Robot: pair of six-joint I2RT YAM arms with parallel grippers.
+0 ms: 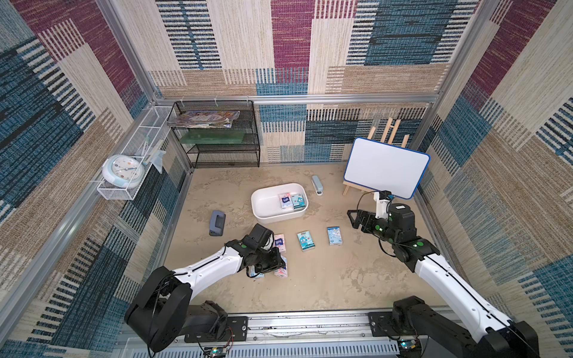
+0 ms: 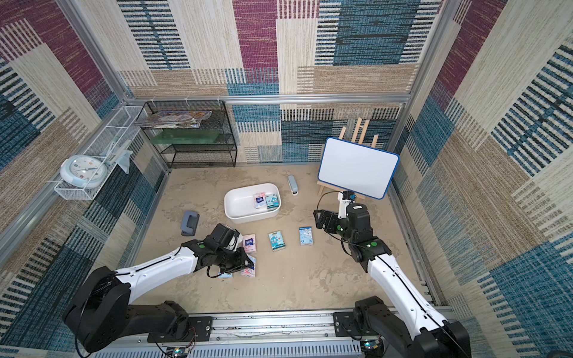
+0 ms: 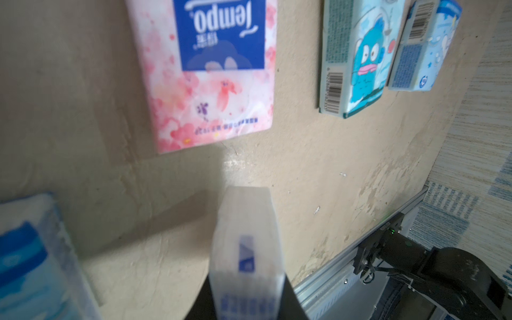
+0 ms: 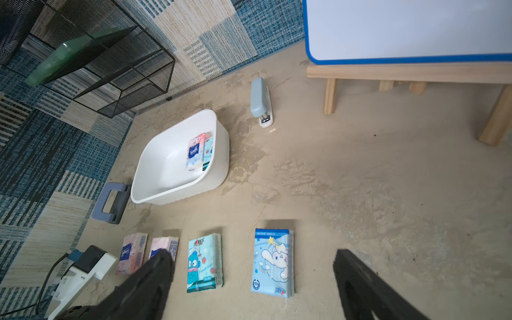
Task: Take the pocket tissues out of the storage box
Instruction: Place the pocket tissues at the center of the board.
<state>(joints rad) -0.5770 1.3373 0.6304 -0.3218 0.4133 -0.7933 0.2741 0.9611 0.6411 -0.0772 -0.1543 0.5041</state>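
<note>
Two pocket tissues point(image 1: 293, 201) remain in storage box point(image 1: 263, 206), rest out on worktop point(image 1: 325, 279); left tool point(image 3: 246, 304) grips a packet point(image 3: 245, 221), right tool point(image 4: 252, 277) open.

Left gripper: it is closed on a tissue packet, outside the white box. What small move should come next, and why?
Probably lower the left gripper and open it, laying the held packet on the bare table near the pink Tempo packet. It is already clear of the storage box, so only the release seems left; two packets wait inside the box.
</note>
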